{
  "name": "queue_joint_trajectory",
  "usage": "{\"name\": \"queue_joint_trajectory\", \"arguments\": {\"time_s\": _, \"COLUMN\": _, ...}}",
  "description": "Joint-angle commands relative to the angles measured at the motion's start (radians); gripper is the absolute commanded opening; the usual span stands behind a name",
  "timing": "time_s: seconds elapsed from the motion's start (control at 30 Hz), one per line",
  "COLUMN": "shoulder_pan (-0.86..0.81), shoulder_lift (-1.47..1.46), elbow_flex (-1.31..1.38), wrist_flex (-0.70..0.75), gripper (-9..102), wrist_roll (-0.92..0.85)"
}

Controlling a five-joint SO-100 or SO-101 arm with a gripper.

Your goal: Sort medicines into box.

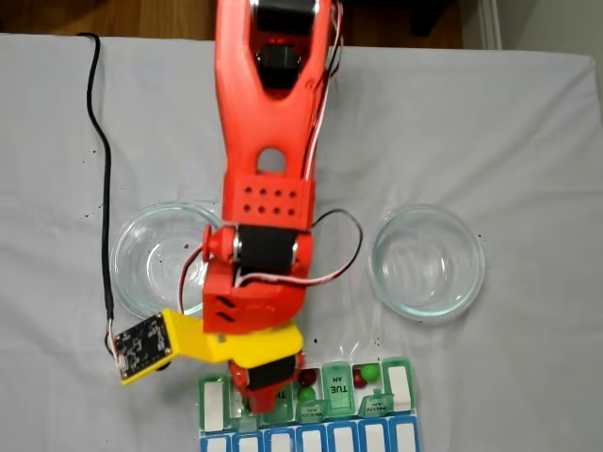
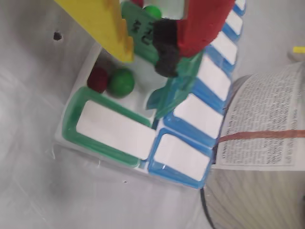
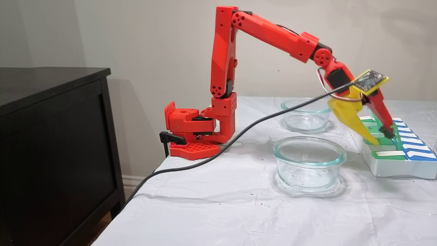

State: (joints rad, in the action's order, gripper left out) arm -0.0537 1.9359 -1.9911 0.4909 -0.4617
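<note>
The box lies at the table's near edge, with green lids and a blue second row. My gripper hangs over its green row, nearly closed, holding nothing. In the wrist view, the gripper straddles the closed lid marked THU. The black pad of the red finger rests against an upright green lid. One open cell of the box holds a red medicine and a green one. Another green medicine lies further along. From above, a red ball and a green ball share a cell.
Two round glass dishes stand behind the box, one on the left and one on the right, holding only dark specks. A black cable runs down the left side to the wrist camera. A black cabinet stands beside the table.
</note>
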Motion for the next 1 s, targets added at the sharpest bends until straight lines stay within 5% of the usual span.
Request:
{"name": "queue_joint_trajectory", "arguments": {"time_s": 0.0, "shoulder_pan": 0.081, "shoulder_lift": 0.256, "elbow_flex": 0.092, "wrist_flex": 0.086, "gripper": 0, "wrist_roll": 0.084}}
{"name": "queue_joint_trajectory", "arguments": {"time_s": 0.5, "shoulder_pan": 0.350, "shoulder_lift": 0.140, "elbow_flex": -0.023, "wrist_flex": -0.336, "gripper": 0, "wrist_roll": 0.282}}
{"name": "queue_joint_trajectory", "arguments": {"time_s": 0.97, "shoulder_pan": 0.331, "shoulder_lift": 0.012, "elbow_flex": 0.009, "wrist_flex": -0.400, "gripper": 0, "wrist_roll": 0.285}}
